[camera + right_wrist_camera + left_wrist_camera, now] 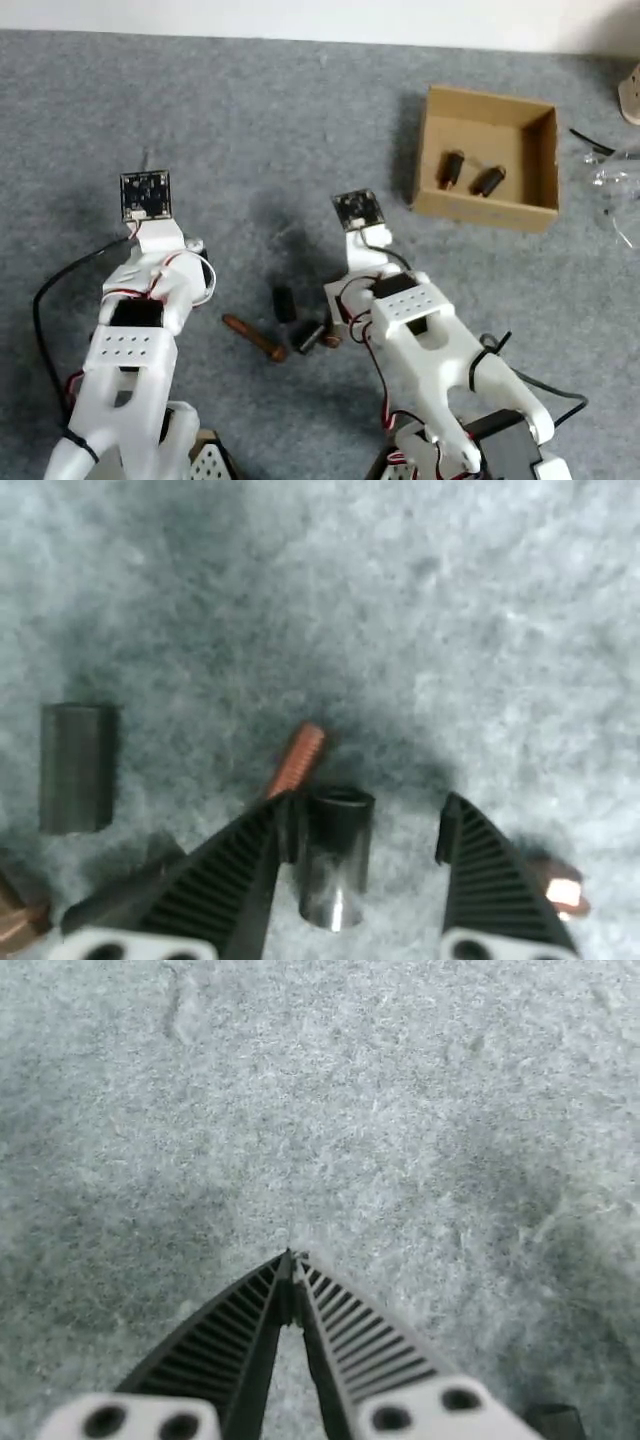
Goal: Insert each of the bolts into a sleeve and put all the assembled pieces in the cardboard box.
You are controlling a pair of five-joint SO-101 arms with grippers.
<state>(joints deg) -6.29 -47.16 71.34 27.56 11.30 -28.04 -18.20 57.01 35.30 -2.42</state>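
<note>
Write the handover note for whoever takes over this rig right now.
Left end effector: shut, empty, over bare carpet.
Right end effector: open, straddling a black sleeve, not closed on it.
Things: a second sleeve and copper bolts lie loose on the carpet close by.
Done: two assembled pieces are in the cardboard box.
Left: insert the loose bolts into the sleeves, then box them.

high: overhead, far, looking down | wrists: near the mat (400,1110), facing down | shared high/right-wrist: sleeve (284,303)
</note>
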